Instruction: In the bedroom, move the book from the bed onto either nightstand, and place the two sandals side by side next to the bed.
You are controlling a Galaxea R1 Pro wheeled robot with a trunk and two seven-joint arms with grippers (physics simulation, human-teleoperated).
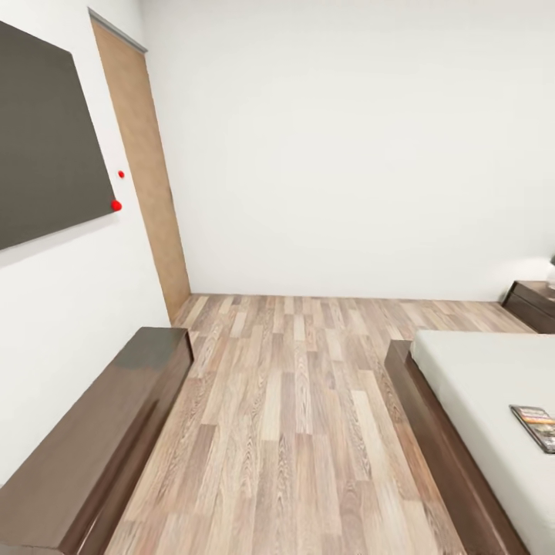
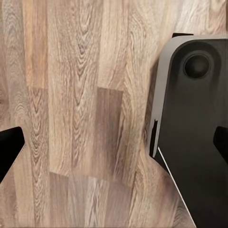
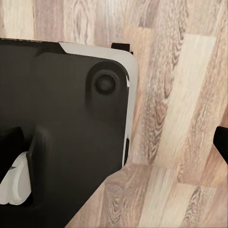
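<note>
The bed [image 1: 432, 416] stands at the right of the head view, a pale mattress on a dark wooden frame. The book [image 1: 536, 426] lies flat on the mattress near the picture's right edge, partly cut off. One nightstand [image 1: 532, 302] stands by the far wall beyond the bed. The sandals are out of view. My left gripper [image 2: 114, 145] hangs open over the plank floor with nothing between its fingertips [image 2: 9, 147]. My right gripper [image 3: 116, 142] is also open and empty, its fingertip [image 3: 222, 142] over bare planks.
A low dark wooden bench [image 1: 100, 432] runs along the left wall under a dark wall panel [image 1: 46, 139]. A wood-plank floor [image 1: 293, 401] lane lies between bench and bed. The robot's dark base [image 2: 194, 123] sits beneath both grippers [image 3: 61, 118].
</note>
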